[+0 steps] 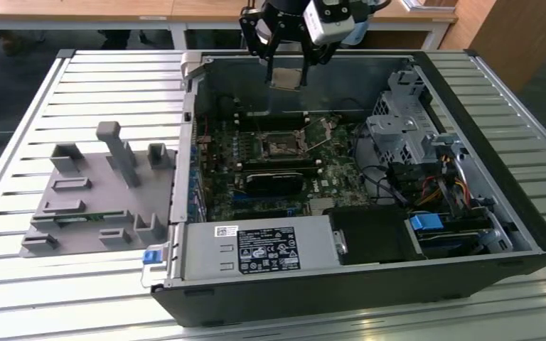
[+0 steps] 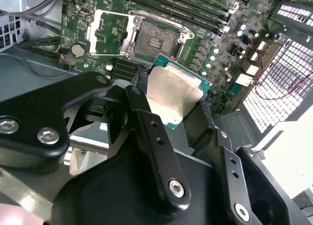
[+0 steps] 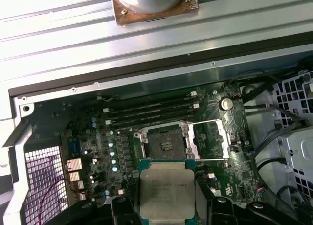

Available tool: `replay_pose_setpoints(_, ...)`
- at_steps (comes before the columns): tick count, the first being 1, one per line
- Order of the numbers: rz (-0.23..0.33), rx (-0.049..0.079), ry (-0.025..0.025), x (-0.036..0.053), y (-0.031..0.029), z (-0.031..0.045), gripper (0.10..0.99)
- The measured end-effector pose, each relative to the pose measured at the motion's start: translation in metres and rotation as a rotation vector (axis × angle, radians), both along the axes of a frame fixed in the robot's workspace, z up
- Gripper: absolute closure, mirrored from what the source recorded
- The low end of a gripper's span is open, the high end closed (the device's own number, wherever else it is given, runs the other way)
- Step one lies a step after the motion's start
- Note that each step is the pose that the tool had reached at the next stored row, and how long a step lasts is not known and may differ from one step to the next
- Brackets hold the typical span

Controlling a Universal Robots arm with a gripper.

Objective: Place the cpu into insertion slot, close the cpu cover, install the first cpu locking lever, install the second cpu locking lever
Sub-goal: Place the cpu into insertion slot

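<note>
My gripper [image 1: 287,71] hangs over the far part of the open computer case, shut on the cpu [image 1: 287,79]. In both wrist views the cpu [image 3: 166,188] [image 2: 171,93] shows its silvery top and green edge, pinched by two black fingers [image 2: 146,122]. It is well above the board and apart from it. The insertion slot [image 3: 165,144] [image 2: 156,39] [image 1: 278,147] lies bare below, a dark square socket with a metal rim. The cpu cover [image 3: 226,139] [image 2: 93,29] is swung open and lies beside the slot.
The case [image 1: 500,213] lies on a slatted metal table [image 1: 83,78]. Long memory slots [image 3: 146,112] run beside the socket. A black module [image 1: 275,177], a power supply [image 1: 259,249] and a drive cage with cables [image 1: 415,135] surround the board. A grey fixture [image 1: 93,192] sits at the exterior view's left.
</note>
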State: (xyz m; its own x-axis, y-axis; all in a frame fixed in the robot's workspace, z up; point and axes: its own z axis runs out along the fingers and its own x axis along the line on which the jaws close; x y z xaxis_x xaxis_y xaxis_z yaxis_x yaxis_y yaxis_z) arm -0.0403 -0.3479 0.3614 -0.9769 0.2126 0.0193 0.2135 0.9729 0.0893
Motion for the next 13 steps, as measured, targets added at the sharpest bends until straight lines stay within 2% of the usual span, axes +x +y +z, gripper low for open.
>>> replay_pose_setpoints(13, -0.039, 0.000, 0.0000, -0.0005, 0.0000, -0.0014, 0.545)
